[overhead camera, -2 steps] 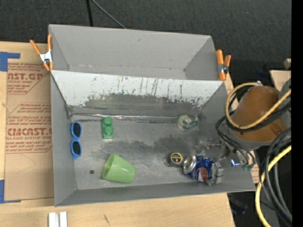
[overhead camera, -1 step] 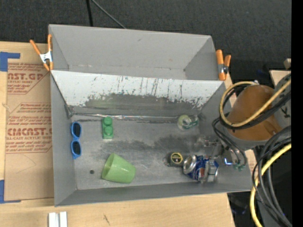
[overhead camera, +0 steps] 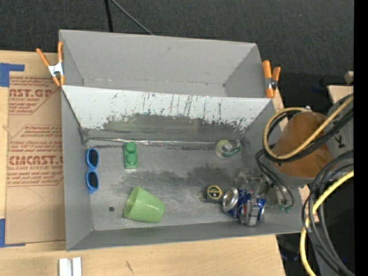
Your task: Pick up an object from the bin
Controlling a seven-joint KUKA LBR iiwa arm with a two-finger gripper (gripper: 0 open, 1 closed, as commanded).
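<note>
Crushed blue-silver can [overhead camera: 244, 204] at 4 o'clock corner of bin [overhead camera: 161, 68], small round yellow-black disc [overhead camera: 214, 192] just beside at its 9 o'clock. Hand [overhead camera: 269, 188] low at can's 1 o'clock; opening and hold: cannot tell. Likely risks: dented can slipping, hand jamming against corner walls. Green cup [overhead camera: 144, 205] and blue sunglasses [overhead camera: 91, 169] well apart toward 9 o'clock.
</note>
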